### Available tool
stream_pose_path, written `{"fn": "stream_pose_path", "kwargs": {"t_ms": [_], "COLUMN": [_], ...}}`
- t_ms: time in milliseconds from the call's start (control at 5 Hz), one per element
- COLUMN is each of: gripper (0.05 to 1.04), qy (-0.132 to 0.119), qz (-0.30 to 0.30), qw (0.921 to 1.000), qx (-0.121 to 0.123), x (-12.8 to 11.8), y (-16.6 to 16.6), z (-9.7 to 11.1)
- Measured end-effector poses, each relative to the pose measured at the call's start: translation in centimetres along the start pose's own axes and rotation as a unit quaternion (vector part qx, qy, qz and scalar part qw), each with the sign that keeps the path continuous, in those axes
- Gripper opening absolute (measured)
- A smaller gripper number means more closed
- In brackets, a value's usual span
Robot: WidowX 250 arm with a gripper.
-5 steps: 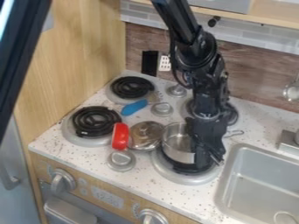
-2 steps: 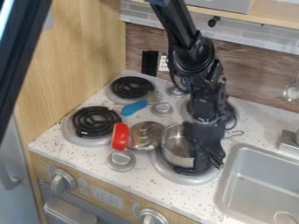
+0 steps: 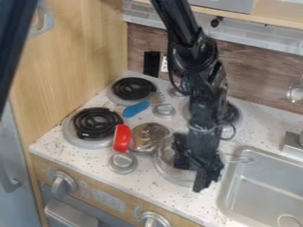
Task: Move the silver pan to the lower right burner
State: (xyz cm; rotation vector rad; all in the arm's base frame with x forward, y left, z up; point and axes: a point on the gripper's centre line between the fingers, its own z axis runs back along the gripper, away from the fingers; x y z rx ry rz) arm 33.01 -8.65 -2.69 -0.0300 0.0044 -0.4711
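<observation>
- The silver pan [image 3: 168, 155] is at the lower right burner [image 3: 179, 180], partly behind the tool [image 3: 202, 179]; whether it rests on the burner or is held above it, I cannot tell.
- The pan is plain, shiny metal, its curved left side showing pale grey beside the dark tool, its outline smeared.
- A thin, faint streak, seemingly its handle, stands out to the right, by the upper left corner of the sink [image 3: 263, 184].
- How full or tilted the pan is cannot be made out.
- The tool hangs down over the pan and the lower right burner; I cannot tell whether it is released, clenched or grasping the pan.
- Against the earlier frame, the tool has come lower in the view and a little to the left, nearer the front edge of the surface [image 3: 71, 162].
- The pan's rim and hollow, crisp before, are now blurred, and the black coil that showed beneath it can no longer be made out.
- The handle streak lies lower than the handle did, closer to the sink.
- The blue utensil [image 3: 136, 108], the red piece [image 3: 122, 138] and the round metal lid [image 3: 149, 136] beside it have kept their places.
- The dark bar [image 3: 13, 44] at the upper left has shifted left.
</observation>
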Motion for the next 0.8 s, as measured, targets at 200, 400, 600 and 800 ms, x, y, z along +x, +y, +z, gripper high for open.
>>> {"fn": "stream_pose_path", "kwargs": {"t_ms": [200,400,600,800], "gripper": [1.025,1.004,0.998,0.998], "qy": [-0.026,-0.046,-0.051,-0.05], "qz": [0.032,0.074,0.087,0.096], "qw": [0.9991,0.9962,0.9948,0.994], "qx": [-0.001,0.001,0.01,0.014], "x": [-0.2,-0.8,-0.8,-0.9], "y": [-0.3,0.1,0.4,0.7], "z": [2.8,4.9,5.4,5.4]}}
